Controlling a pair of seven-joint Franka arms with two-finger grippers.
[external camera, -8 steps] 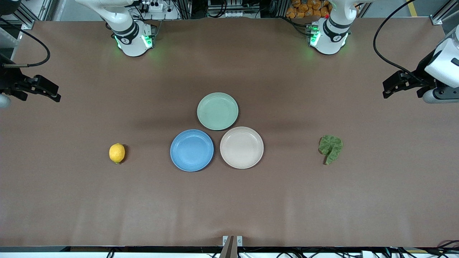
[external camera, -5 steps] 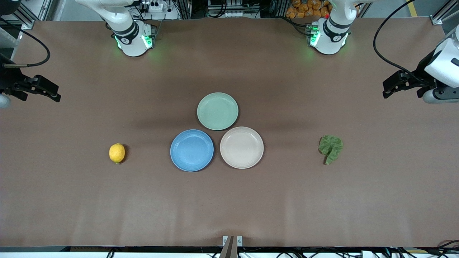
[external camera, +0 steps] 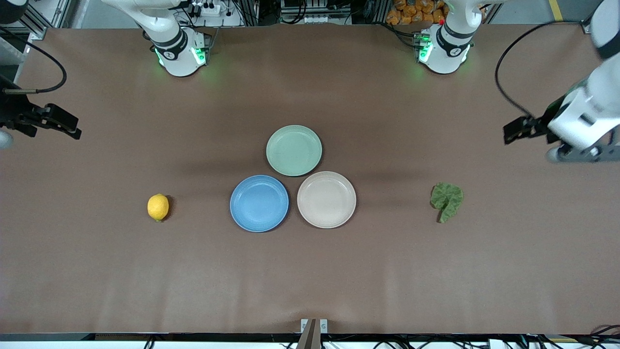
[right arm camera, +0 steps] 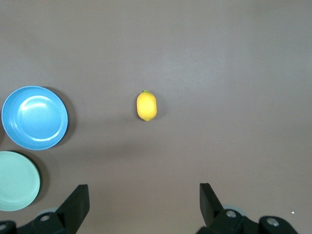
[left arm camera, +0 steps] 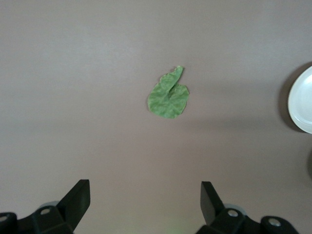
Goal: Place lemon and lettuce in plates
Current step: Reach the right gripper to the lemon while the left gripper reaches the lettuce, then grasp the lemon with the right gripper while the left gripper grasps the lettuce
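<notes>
Lemon (external camera: 158,207): small, oval, bright yellow, pointed at the tip, lying on the bare brown desk (external camera: 310,281) well apart from the blue plate (external camera: 259,203), toward the right arm's end. Lettuce (external camera: 446,199): flat, crinkled, dull green, irregular with a stem-like tail, lying on the desk well apart from the blue plate, past the beige plate (external camera: 326,199), toward the left arm's end. Beige plate just beside the blue plate, rims nearly touching; pale green plate (external camera: 294,150) just beside both, farther from the front camera than the blue plate. All three bare inside. No readable writing or labels on any of them.

Right gripper (right arm camera: 144,207) up over the desk at the right arm's end, well apart from the blue plate, fingers (right arm camera: 78,202) spread wide, holding nothing. Left gripper (left arm camera: 145,202) up over the desk at the left arm's end, farther still from the blue plate, fingers (left arm camera: 208,197) spread wide, holding nothing.
</notes>
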